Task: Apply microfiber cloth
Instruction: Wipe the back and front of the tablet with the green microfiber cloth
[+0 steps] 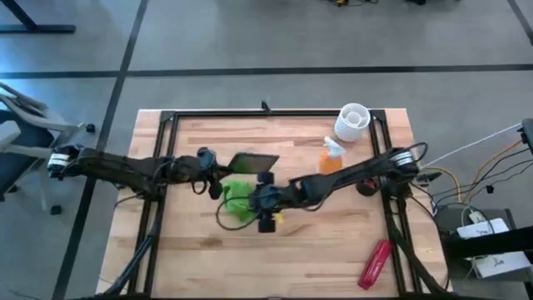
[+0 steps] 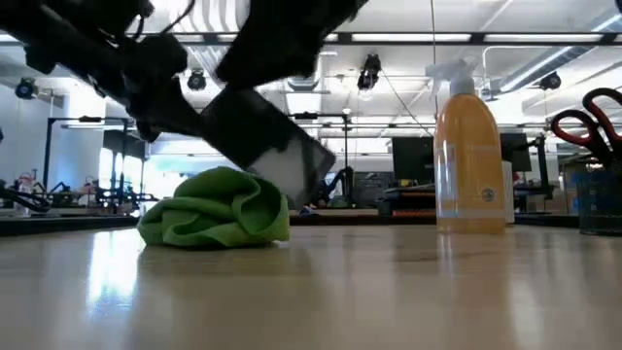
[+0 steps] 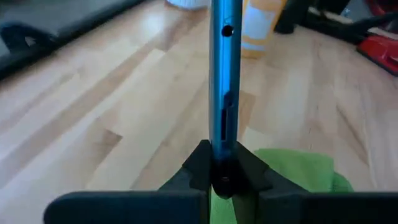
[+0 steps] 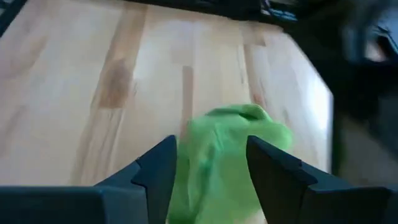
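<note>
The lime-green microfiber cloth [image 1: 236, 198] lies crumpled in a heap on the wooden table [image 1: 316, 250], resting on its underside [image 2: 216, 212]. A dark flat device [image 1: 252, 163] hangs tilted just above and behind it, and my left gripper [image 1: 218, 178] is shut on it. In the left wrist view the device [image 3: 222, 74] shows edge-on as a thin blue strip. My right gripper [image 1: 263, 205] hovers over the cloth's right side, open. Its two fingers [image 4: 163, 167] stand on either side of the cloth [image 4: 217, 155], and no touch shows. My left gripper pinches the device by its two flat faces, at the end nearest the arm [image 3: 222, 163], between its two fingers. The fingers slant down from the table's left. The device is lifted off the table and tilted [image 2: 277, 146]. I cannot tell whether its lower edge touches the cloth.
An orange spray bottle [image 1: 331, 157] stands right of the device, seen upright in the low view [image 2: 470, 156]. A white round object [image 1: 353, 121] sits at the far right, and a red object [image 1: 375, 263] lies near the right front corner. A dark frame [image 1: 275, 114] borders the table.
</note>
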Available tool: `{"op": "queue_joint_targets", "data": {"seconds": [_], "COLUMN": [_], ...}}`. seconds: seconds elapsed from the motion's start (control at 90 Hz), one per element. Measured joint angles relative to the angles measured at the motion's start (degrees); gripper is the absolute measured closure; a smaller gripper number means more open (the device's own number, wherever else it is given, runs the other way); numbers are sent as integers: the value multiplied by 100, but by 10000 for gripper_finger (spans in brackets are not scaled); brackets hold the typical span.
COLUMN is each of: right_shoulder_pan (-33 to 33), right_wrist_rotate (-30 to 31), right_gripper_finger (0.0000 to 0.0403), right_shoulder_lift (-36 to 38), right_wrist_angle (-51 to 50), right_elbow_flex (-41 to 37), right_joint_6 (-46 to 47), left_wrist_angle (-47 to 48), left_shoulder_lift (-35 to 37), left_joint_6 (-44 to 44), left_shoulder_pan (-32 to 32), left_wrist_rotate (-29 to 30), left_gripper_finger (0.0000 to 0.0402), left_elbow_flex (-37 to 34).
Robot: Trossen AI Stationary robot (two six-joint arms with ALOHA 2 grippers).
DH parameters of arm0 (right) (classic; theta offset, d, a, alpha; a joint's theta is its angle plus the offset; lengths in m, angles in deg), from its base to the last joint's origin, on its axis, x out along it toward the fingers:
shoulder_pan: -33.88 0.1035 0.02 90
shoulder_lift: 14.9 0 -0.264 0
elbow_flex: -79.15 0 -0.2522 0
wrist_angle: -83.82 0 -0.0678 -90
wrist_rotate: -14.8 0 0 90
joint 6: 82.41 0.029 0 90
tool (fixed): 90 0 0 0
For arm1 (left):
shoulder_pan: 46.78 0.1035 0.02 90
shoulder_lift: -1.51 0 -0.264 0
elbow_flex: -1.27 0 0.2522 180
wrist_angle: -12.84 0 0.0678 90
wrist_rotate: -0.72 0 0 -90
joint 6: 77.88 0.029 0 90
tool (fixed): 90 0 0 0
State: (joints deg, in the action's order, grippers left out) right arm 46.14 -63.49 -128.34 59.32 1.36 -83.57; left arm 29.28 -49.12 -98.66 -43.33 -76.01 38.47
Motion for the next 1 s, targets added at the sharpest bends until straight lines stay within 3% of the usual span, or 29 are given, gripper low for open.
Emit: {"op": "queue_joint_targets", "data": {"seconds": [0.222,0.456,0.6,0.767,0.844,1.0], "right_shoulder_pan": [-219,-483,-606,-616,-602,-378], "right_wrist_rotate": [-5,30,45,48,289,1489], "right_gripper_finger": [198,213,263,382,391,400], "right_shoulder_lift": [-991,-1630,-1840,-1896,-1844,-1392], "right_wrist_angle": [249,210,169,70,24,142], "right_elbow_flex": [350,541,629,681,679,662], "right_joint_6": [-165,116,124,13,-31,-672], "left_wrist_angle": [143,66,13,-72,-78,-113], "left_shoulder_lift": [-38,-7,-5,-3,-3,-5], "left_joint_6": [-404,-412,-404,-385,-384,-379], "left_shoulder_pan": [932,1070,1066,1066,1065,1064], "left_wrist_rotate": [-1021,-1281,-1287,-1287,-1289,-1289], "left_gripper_finger": [391,391,391,391,392,392], "left_elbow_flex": [-120,-137,-137,-137,-137,-137]}}
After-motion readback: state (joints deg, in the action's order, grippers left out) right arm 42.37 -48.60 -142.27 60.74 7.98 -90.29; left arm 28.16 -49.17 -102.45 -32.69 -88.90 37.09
